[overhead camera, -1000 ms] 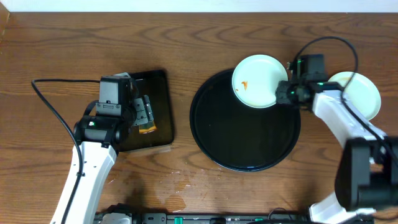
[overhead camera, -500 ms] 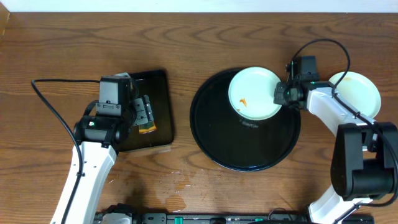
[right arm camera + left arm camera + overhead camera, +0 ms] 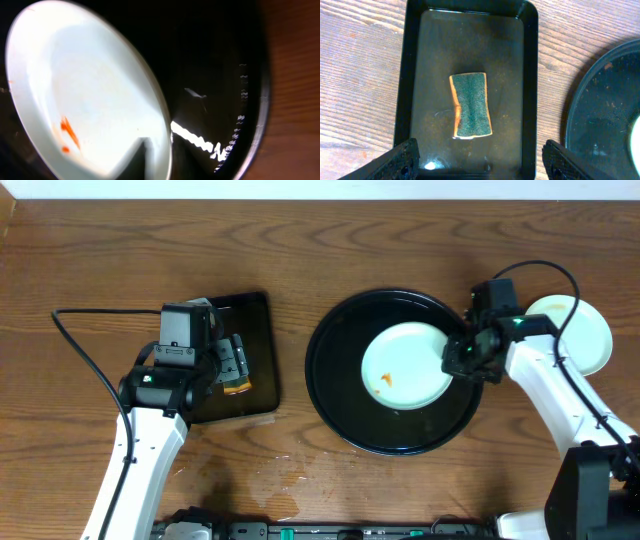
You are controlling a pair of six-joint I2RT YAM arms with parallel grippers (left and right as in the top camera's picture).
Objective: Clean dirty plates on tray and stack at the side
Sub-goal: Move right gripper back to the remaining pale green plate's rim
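Observation:
A pale mint-white plate with an orange smear lies inside the round black tray. My right gripper is at the plate's right edge, shut on its rim. In the right wrist view one dark finger lies over the plate; the other finger is hidden under the rim. A second plate sits on the table right of the tray, partly covered by the right arm. My left gripper hangs open over the small rectangular tray, holding nothing.
A green and orange sponge lies in the wet rectangular black tray at the left. The round tray's edge shows at the right of the left wrist view. Cables run from both arms.
My right gripper has pulled the smeared plate from the tray's upper right rim down and left into the tray's middle. The left arm has not moved.

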